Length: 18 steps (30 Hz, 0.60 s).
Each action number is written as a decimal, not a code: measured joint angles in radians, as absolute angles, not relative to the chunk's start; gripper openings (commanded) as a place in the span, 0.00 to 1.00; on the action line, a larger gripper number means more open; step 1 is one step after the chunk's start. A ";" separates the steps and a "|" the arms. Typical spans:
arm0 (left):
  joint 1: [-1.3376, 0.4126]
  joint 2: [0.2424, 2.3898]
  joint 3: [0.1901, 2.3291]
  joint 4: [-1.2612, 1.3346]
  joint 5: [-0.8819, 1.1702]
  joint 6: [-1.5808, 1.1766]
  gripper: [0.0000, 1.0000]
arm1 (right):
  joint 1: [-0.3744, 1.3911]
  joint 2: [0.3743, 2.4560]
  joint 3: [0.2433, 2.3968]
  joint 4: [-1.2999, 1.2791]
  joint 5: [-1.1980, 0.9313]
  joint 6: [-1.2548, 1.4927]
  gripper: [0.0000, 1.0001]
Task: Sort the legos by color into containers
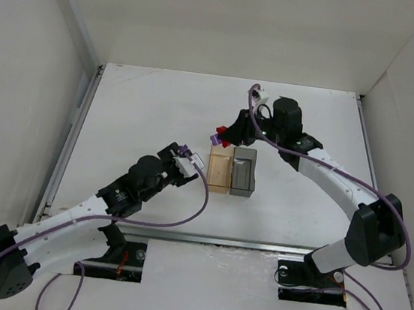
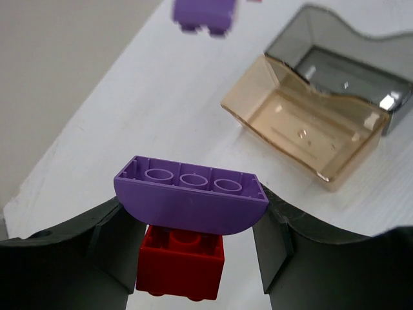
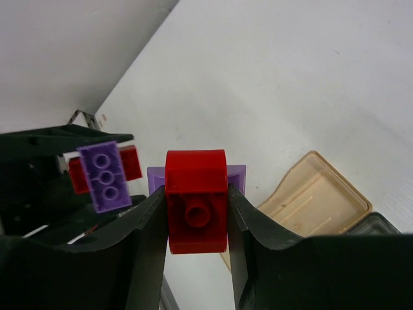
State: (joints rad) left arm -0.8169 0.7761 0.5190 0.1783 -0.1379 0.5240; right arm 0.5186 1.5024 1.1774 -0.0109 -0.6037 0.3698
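Note:
My left gripper [image 1: 185, 157] is shut on a purple curved brick [image 2: 190, 203] with a red brick [image 2: 181, 268] stuck beneath it, held above the table left of the trays. My right gripper [image 1: 221, 136] is shut on a red brick [image 3: 196, 210] joined to a purple brick [image 3: 236, 175] behind it, just beyond the trays. That purple brick also shows in the left wrist view [image 2: 202, 14]. The tan tray [image 1: 219, 168] and the dark grey tray [image 1: 243, 172] stand side by side; both look empty in the left wrist view.
White walls enclose the table on the left, back and right. The left arm's purple cable [image 1: 198, 199] loops near the tan tray. The table's near edge [image 1: 204, 238] runs in front of the trays.

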 measured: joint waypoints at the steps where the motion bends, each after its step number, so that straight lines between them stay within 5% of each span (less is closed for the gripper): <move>1: -0.817 0.794 0.497 0.188 -0.135 0.524 0.05 | 0.519 1.504 1.168 -0.011 -0.596 0.370 0.00; 10: -0.816 0.799 0.180 0.308 -0.050 0.541 0.29 | 0.532 1.518 1.115 -0.020 -0.560 0.369 0.00; 11: -0.816 0.796 0.170 0.321 -0.041 0.546 0.49 | 0.534 1.518 1.114 -0.020 -0.557 0.368 0.00; 15: -0.816 0.796 0.164 0.362 -0.017 0.564 0.95 | 0.545 1.518 1.113 -0.023 -0.544 0.350 0.00; 18: -0.816 0.794 0.168 0.381 -0.001 0.568 1.00 | 0.557 1.518 1.114 -0.045 -0.531 0.334 0.00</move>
